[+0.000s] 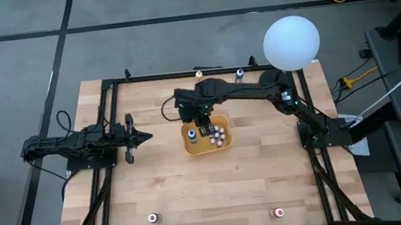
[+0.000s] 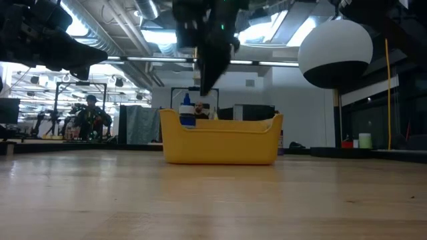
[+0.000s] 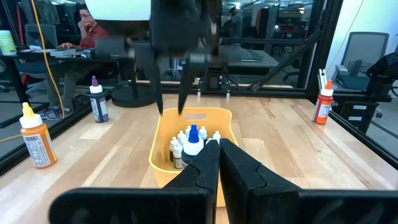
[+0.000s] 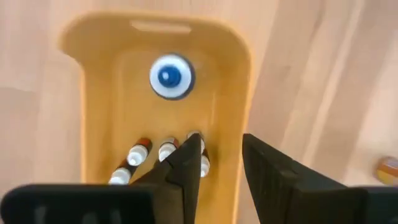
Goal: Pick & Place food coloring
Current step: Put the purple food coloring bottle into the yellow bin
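Several small round-capped food coloring bottles (image 4: 169, 77) upright in glossy rounded yellow tray (image 4: 242, 93).

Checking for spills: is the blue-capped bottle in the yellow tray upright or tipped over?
Upright. The blue-capped bottle shows its round cap straight on from above, and the low view shows it standing inside the yellow tray, cap up.

My right arm reaches in from three o'clock to table centre, its right gripper (image 4: 221, 165) pointing down with fingers parted, while my left gripper (image 1: 145, 137) waits closed at nine o'clock.
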`<state>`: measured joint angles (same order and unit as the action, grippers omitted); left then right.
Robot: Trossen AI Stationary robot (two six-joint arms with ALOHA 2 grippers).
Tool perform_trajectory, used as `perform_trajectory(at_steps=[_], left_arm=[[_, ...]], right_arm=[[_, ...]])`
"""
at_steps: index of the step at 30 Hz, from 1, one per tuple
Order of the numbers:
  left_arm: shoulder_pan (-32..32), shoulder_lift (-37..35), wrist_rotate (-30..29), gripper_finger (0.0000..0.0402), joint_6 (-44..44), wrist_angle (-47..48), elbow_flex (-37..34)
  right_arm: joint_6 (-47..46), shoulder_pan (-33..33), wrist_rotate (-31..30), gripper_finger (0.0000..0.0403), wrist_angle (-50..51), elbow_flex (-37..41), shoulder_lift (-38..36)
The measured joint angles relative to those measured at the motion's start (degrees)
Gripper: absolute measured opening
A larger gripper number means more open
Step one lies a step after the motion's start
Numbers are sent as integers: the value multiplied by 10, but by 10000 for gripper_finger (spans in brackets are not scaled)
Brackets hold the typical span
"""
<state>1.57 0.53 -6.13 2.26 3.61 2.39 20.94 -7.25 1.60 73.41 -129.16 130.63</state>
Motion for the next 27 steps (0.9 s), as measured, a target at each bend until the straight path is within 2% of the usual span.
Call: perform_trajectory(at_steps=[4, 8, 11, 14, 19, 24, 27], left_arm=[[0, 0, 0, 6, 0, 0, 0], [0, 0, 0, 6, 0, 0, 0], [0, 0, 0, 7, 0, 0, 0], [0, 0, 0, 9, 0, 0, 0], [0, 0, 0, 10, 0, 0, 0], [0, 0, 0, 6, 0, 0, 0], [0, 0, 0, 7, 0, 0, 0]], right_arm=[[-29, 0, 30, 119, 16, -60, -9], [-59, 1, 81, 119, -28, -15, -75], [-67, 9, 91, 119, -82, 48, -136], [-68, 18, 94, 119, -185, 159, -217], [-112, 26, 156, 119, -399, 415, -380], [-198, 38, 161, 119, -564, 642, -548], [-233, 55, 136, 119, -632, 749, -647]])
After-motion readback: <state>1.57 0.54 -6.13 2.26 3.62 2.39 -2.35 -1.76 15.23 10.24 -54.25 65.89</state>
